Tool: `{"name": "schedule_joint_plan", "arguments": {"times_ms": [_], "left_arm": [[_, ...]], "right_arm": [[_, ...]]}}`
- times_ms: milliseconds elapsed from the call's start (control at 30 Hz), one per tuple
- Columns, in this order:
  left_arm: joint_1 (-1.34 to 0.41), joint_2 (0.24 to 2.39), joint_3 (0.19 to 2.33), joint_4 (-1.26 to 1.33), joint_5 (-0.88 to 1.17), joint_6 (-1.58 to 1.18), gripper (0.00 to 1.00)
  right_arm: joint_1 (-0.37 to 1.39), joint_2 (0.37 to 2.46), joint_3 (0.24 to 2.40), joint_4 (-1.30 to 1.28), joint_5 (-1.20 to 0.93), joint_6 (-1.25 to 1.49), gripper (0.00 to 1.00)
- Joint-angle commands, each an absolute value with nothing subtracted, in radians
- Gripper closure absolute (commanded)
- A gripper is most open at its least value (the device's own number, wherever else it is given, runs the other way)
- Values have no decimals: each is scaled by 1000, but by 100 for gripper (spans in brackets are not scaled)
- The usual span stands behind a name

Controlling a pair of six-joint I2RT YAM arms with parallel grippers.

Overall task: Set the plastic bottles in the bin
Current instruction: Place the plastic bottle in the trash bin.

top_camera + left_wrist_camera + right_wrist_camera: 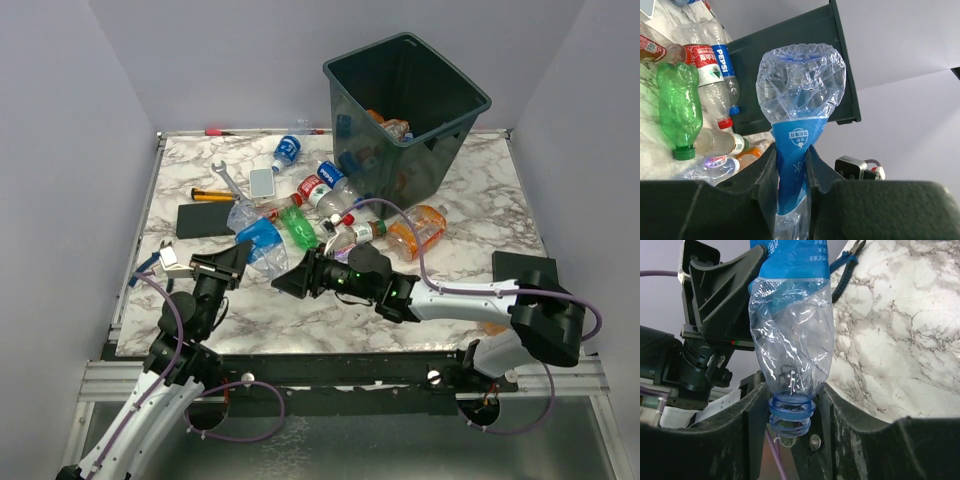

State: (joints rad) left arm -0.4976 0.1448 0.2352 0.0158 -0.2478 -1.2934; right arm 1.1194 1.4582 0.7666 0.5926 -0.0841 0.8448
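Passing one bottle from arm to arm was, by judgement, the step in hand. Item: crushed clear bottle point(800, 85), blue label, no cap seen on its threaded neck, held up off the counter point(480, 200) at the near left and well apart from the bin point(445, 145). Holder one, the left gripper point(791, 160): clamped tight on the blue label at mid-body, the bottle's base end pointing away toward the bin. Next holder, the right gripper point(792, 395): jaws narrow about the neck end, still closing with a gap left, so that only the left gripper held the bottle yet. Left arm: risen from its near-left base and folded, wrist pointing rightward and away. Right arm: stretched low and almost level across the counter from the near-right base, wrist turned toward the left arm. Bin: at the far right of the counter, tall, thick-rimmed, several bottles already inside. Stock outside it: a cluster lying between bin and grippers, among them a green bottle point(677, 107), an orange bottle point(418, 230) and a Pepsi-labelled bottle point(722, 65). Not for binning: wrench point(228, 180), black slab point(205, 218). Next move, as judged: the left jaws would need to let go only once the neck grip was sure, then the right arm would have to lift the bottle above the rim before release; the thin crumpled wall could slip or buckle.
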Motion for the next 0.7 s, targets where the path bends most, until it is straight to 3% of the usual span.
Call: {"name": "schedule_joint_plan", "arguments": {"times_ms": [0,67,167,200,233,300,333,467,667], "left_arm": [[-494,152,255,25,-262,-1289,100],[-494,151,255,25,-259,-1282,100],[-494,149,259,22,-251,-1262,97],[-494,149,265,9,-251,-1237,81],[-494,147,280,-22,-261,-1209,54],[-495,147,329,-115,-304,-1104,6],[-494,147,363,-168,-336,-1037,1],[-494,154,479,-218,-383,-649,1],[-513,276,552,-211,-59,139,1]], "right_arm": [[1126,1500,824,534,-143,857,47],[1126,1507,825,530,-143,865,50],[1126,1508,820,533,-140,879,78],[1125,1505,824,521,-142,879,89],[1125,1497,828,497,-147,878,98],[1122,1458,833,425,-155,854,99],[1121,1422,833,362,-146,839,99],[1055,1244,836,42,-172,797,100],[892,1106,953,-427,-331,666,99]]}}
